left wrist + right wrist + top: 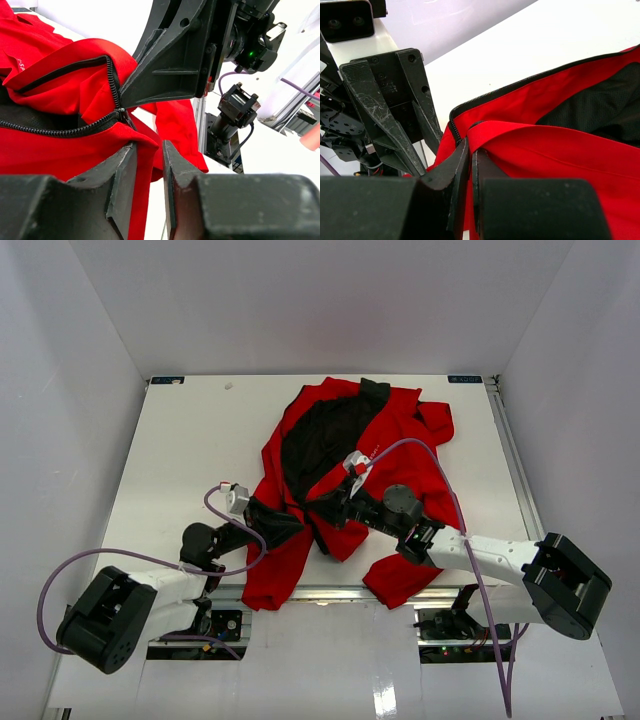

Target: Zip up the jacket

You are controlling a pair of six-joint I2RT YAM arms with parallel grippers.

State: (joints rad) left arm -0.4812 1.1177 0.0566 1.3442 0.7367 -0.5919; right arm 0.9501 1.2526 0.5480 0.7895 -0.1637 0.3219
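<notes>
jacket (pixel 400 430) lies crumpled and unzipped in the middle of the table (pixel 190 440) with its black lining (pixel 325 435) showing, its long axis running from the hem near the arms to the collar at the far side, leaning a little right. right gripper (pixel 470 162) is pressed together on red fabric at the bottom of the zipper (pixel 75 131), probably to hold the cloth steady. left gripper (pixel 149 167), just beside it, has fingers slightly parted at the hem edge, likely to grasp the slider's pull.
</notes>
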